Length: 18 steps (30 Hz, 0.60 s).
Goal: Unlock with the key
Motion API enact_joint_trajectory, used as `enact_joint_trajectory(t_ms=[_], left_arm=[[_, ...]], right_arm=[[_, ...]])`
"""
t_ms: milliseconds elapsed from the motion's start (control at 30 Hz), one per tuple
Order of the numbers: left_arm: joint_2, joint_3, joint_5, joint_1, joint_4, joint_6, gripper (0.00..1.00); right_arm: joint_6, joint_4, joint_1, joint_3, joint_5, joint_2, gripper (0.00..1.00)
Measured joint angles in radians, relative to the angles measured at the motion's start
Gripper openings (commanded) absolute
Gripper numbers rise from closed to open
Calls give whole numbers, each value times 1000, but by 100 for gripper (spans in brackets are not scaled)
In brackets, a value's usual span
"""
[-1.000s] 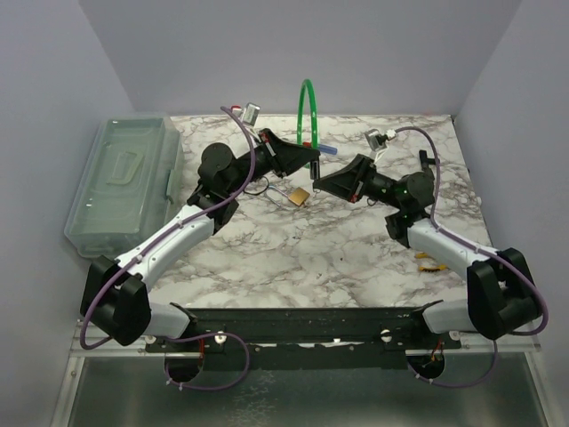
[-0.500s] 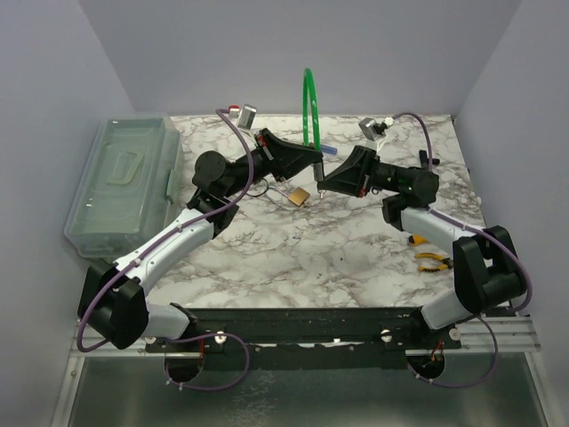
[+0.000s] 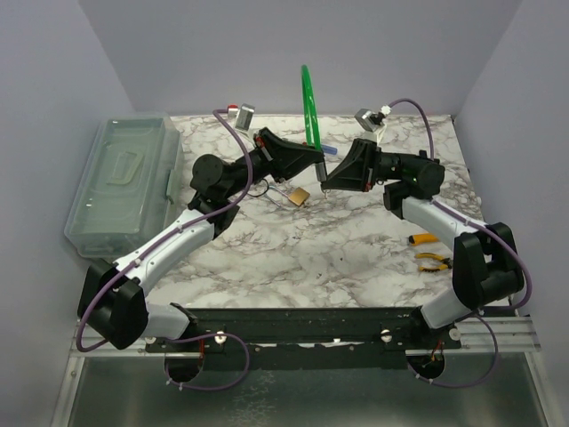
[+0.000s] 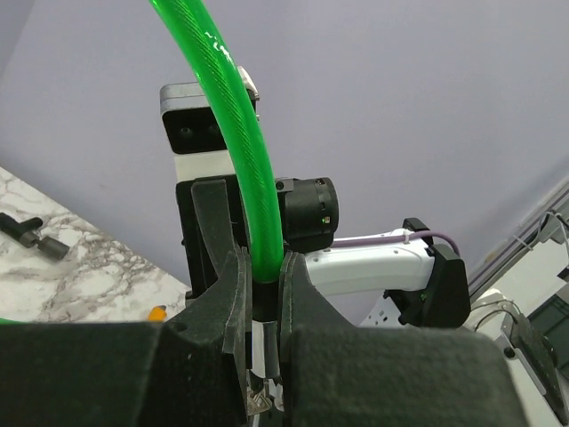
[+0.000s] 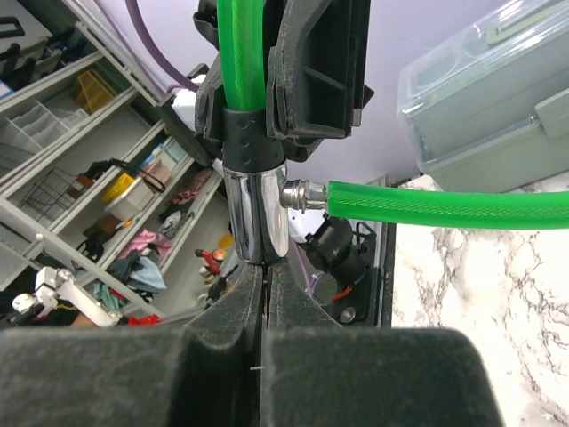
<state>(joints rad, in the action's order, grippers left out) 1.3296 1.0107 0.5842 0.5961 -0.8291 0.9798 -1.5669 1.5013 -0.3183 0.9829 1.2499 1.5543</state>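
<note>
A green cable lock [image 3: 308,102] arcs up over the back of the table. My left gripper [image 3: 318,158] is shut on its black collar and chrome barrel [image 4: 263,342], as the left wrist view [image 4: 260,302] shows. My right gripper [image 3: 327,181] is shut, and in the right wrist view [image 5: 265,267] its tips press against the lower end of the chrome barrel [image 5: 253,213]. The key is almost hidden between those fingers. Only a small silvery bit [image 4: 257,401] shows under the barrel. A brass padlock [image 3: 300,196] lies on the marble below both grippers.
A clear plastic box [image 3: 124,182] stands at the table's left edge and shows in the right wrist view [image 5: 498,98]. Yellow-handled pliers [image 3: 431,260] lie at the right. Small metal parts [image 3: 242,113] sit at the back. The cable's other end is fixed in the side of the barrel.
My right arm has moved only a little, keeping its shut gripper at the end of the barrel. My left gripper has held the cable lock nearly still.
</note>
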Motion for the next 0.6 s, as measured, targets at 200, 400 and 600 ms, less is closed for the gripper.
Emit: enact_joint_trajectory(t_ms=[200,400,600], left_arm=[[0,-14,3,2,0,13,0],[5,-34,30,2,14,37,0],[16,-54,87,3,76,56,0]], right_arm=[[-8,1,5,0,35,0,10],[27,0,6,-51,39,-21,37],[142,-68,18,-114,1,-77,44]])
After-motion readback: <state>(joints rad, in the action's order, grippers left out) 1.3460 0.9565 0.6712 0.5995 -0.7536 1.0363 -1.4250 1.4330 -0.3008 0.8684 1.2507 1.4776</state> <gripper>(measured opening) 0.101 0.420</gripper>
